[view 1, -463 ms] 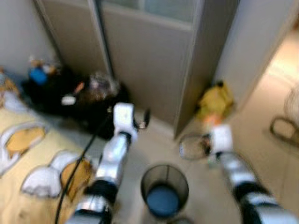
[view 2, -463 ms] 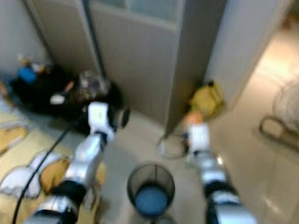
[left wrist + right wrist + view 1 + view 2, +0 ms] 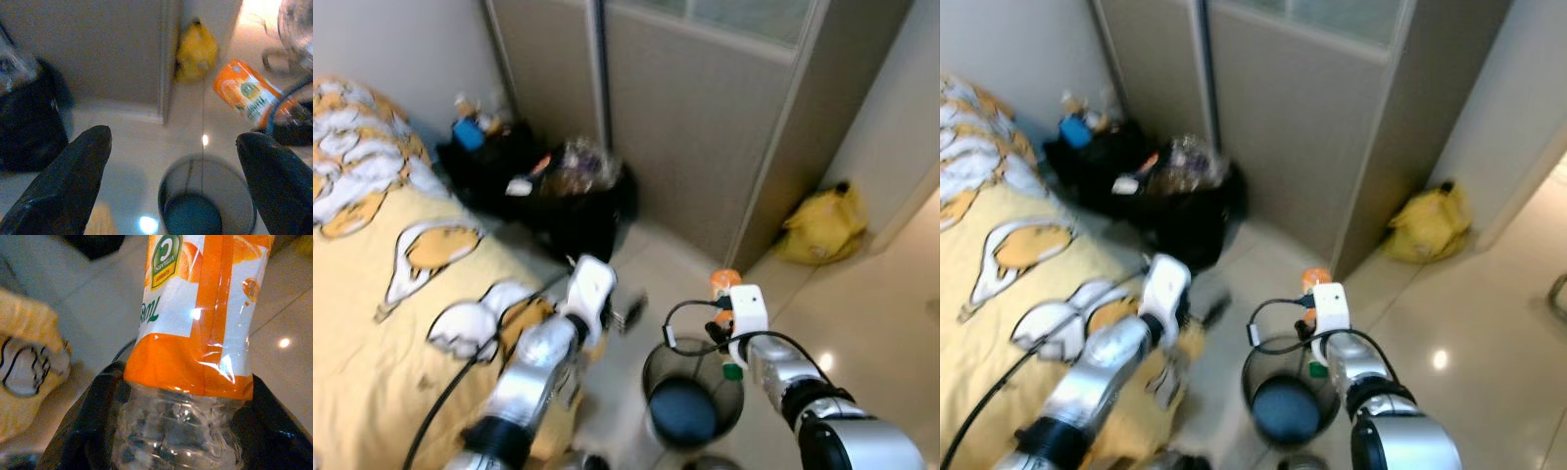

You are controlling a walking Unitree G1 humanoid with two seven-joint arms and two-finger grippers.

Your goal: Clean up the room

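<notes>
Right gripper: jaws clamped on clear orange-labelled bottle, held above the mesh wastebasket rim. Left gripper: jaws spread wide, empty, beside yellow bed.

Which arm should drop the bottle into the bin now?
Right. The right gripper already clamps the clear plastic bottle with the orange label just above the round black mesh wastebasket; the left gripper is open, empty.

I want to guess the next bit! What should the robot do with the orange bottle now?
Probably lower it a little, then let go. The right gripper holds the orange bottle over the rim of the wire bin, so it looks ready to drop in.
</notes>
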